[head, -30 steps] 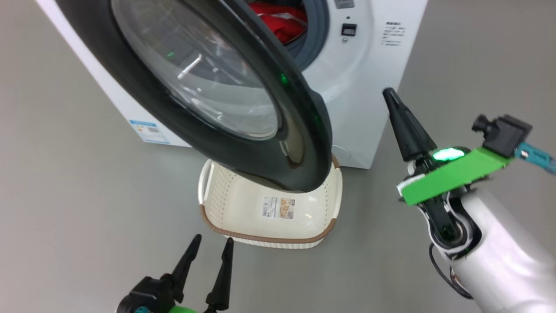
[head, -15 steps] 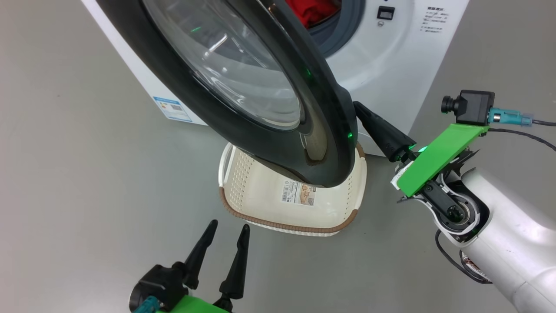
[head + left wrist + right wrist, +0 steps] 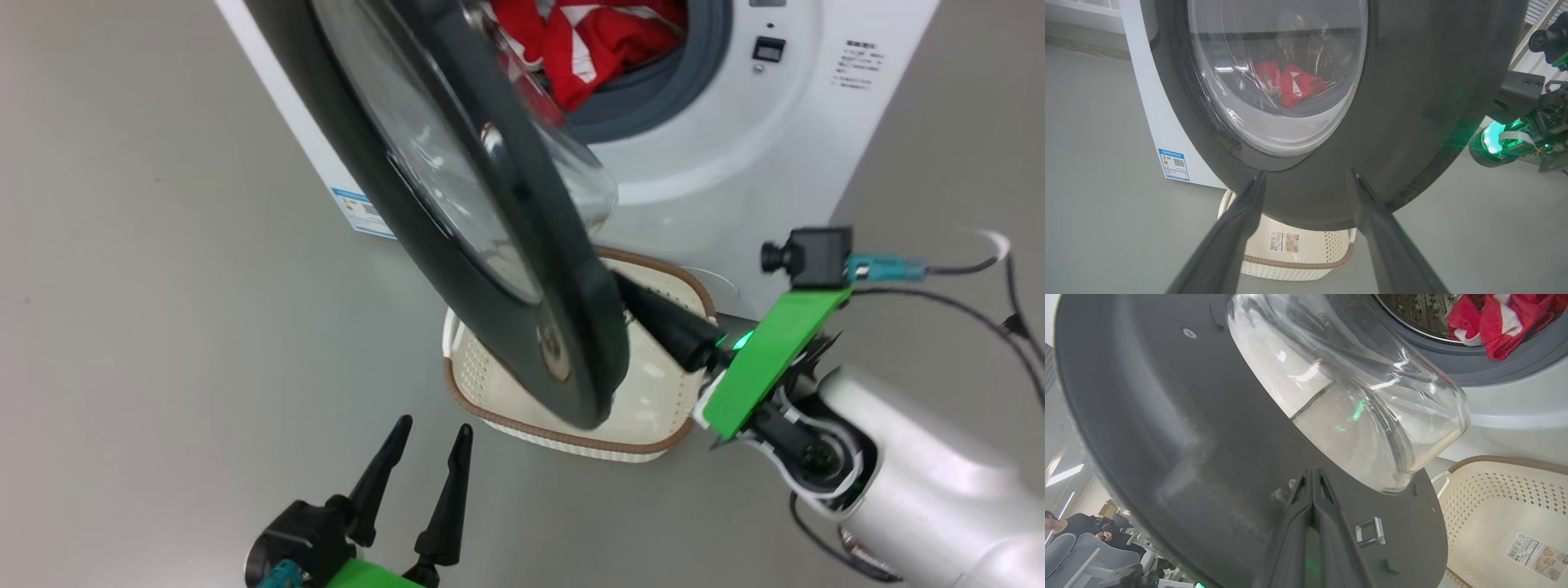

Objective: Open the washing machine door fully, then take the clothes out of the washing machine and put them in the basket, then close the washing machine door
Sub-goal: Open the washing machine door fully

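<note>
The washing machine door [image 3: 457, 212], black-rimmed with a bulging glass bowl [image 3: 1355, 404], stands partly open over the basket [image 3: 571, 441]. My right gripper [image 3: 1312, 471] is shut, its tips against the door's dark inner face [image 3: 1167, 416] just below the glass. In the head view its fingers [image 3: 665, 327] reach in behind the door's lower edge. Red and white clothes [image 3: 604, 41] lie in the drum of the white washing machine [image 3: 735, 155]. They also show through the glass [image 3: 1294, 83]. My left gripper [image 3: 434, 423] is open and empty, low in front of the door [image 3: 1412, 81].
The cream basket [image 3: 1506, 461] sits on the grey floor right against the machine's front, with a paper label inside. A blue sticker [image 3: 363, 212] marks the machine's side. A metal latch loop [image 3: 1370, 531] juts from the door's inner face. People sit in the background [image 3: 1069, 535].
The door has swung further open. My right gripper has moved left from beside the machine to behind the door's lower edge. The head camera has shifted; the left gripper holds its place.
</note>
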Tool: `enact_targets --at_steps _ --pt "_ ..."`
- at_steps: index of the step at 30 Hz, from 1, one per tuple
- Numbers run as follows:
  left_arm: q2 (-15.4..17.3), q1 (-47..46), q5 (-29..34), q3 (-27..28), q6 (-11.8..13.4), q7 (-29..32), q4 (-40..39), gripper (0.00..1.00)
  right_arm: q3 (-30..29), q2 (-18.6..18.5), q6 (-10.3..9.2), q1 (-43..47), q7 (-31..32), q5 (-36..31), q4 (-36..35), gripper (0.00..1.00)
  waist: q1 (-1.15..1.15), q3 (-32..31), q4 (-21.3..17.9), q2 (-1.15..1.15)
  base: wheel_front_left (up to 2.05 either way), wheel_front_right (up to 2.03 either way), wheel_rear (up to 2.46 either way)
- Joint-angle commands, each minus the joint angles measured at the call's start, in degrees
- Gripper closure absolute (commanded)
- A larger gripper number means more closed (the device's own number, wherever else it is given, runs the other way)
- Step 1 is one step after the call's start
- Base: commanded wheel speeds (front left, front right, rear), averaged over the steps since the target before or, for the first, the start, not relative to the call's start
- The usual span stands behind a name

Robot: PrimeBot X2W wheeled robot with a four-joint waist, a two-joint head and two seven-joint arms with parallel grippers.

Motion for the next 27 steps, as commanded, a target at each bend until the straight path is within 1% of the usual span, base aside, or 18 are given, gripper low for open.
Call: enact_targets --at_steps 1,9,18,23,27 --pt "0.6 0.4 0.3 2.0 0.5 -0.7 -1.2 0.00 1.7 1.5 0.44 2.0 -0.3 0.7 -2.1 1.00 0.00 -1.5 1.8 0.00 0.00 0.00 0.00" --pt "0.6 1.6 0.8 2.4 0.7 -0.7 -1.0 0.00 4.8 2.8 0.44 2.7 -1.0 1.3 -2.6 1.00 0.00 -3.2 5.2 0.00 0.00 0.00 0.00" --pt "0.6 2.7 1.3 3.4 2.2 -0.7 -0.5 0.00 7.4 4.1 0.44 3.3 -1.7 2.3 -3.0 1.00 0.00 -5.2 8.8 0.00 0.00 0.00 0.00" --pt "0.6 3.4 1.9 4.6 3.0 -0.7 -0.9 0.00 8.7 5.1 0.44 3.0 -1.4 2.6 -3.3 1.00 0.00 -5.4 9.3 0.00 0.00 0.00 0.00" --pt "0.6 3.6 2.0 5.3 3.1 -0.7 -1.2 0.00 9.5 5.9 0.44 2.6 -1.3 2.7 -3.1 1.00 0.00 -5.3 9.4 0.00 0.00 0.00 0.00"
